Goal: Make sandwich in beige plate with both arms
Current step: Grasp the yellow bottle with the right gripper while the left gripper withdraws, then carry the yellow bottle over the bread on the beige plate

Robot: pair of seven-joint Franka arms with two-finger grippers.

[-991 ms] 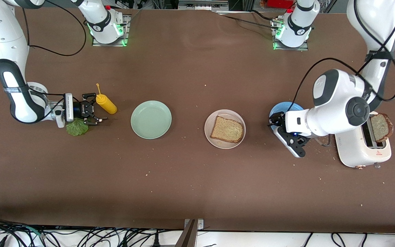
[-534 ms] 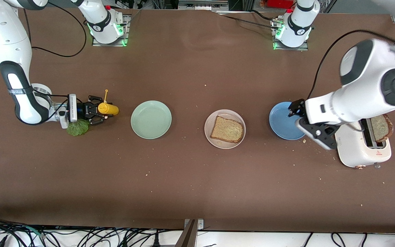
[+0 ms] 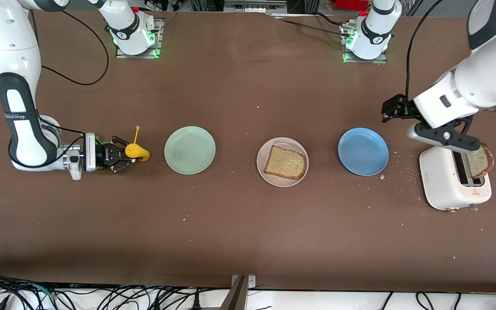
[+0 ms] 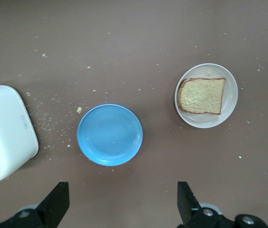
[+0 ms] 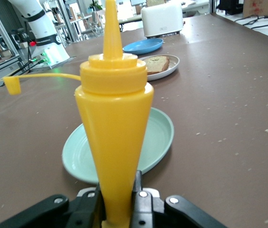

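Front view: three plates, beige plate (image 3: 282, 162) included, and two bread slices are counted; yellow squeeze bottle (image 3: 135, 151) is pinched by right claw (image 3: 124, 159); left claw (image 3: 389, 107) is spread.

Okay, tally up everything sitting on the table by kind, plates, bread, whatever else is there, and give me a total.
Plates: 3 (mint-green plate, beige plate, blue plate)
Bread slices: 2 (one on the beige plate, one in the toaster)
Toaster: 1
Yellow squeeze bottle: 1
Lettuce: 1
Total: 8

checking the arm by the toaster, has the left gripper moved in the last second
Yes. The left gripper was at the blue plate, on its edge toward the toaster; it is now off the plate, nearer to the front camera and open.
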